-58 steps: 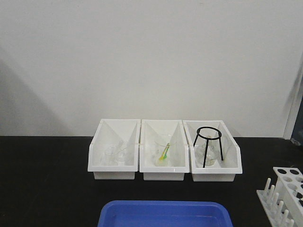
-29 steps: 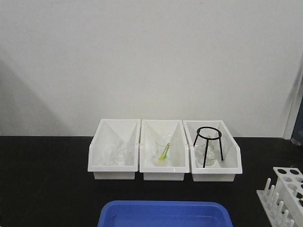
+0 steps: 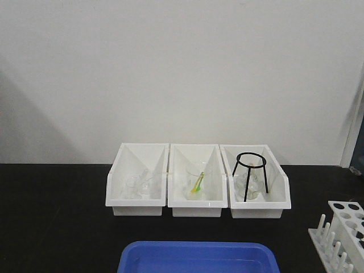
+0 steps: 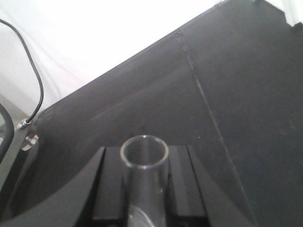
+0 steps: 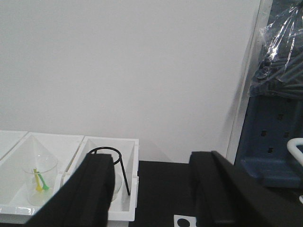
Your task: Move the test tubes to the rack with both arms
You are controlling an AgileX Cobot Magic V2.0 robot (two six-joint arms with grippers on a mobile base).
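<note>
Jaws of left gripper (image 4: 145, 158) clamp slender clear glass test tube (image 4: 144, 182); right gripper (image 5: 151, 165) jaws apart. Risk: smooth glass slips before white rack (image 3: 342, 223).

Rack (image 3: 347, 228) clipped at right edge, blue tray (image 3: 193, 245) at bottom; lower length of test tube (image 4: 143, 185) out of frame.

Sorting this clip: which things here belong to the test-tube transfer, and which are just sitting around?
Part of the job:
test tube, clamped in the left gripper
rack
right gripper, open and empty

Just lying about:
three white bins
black tripod, standing in one bin
blue tray
</note>
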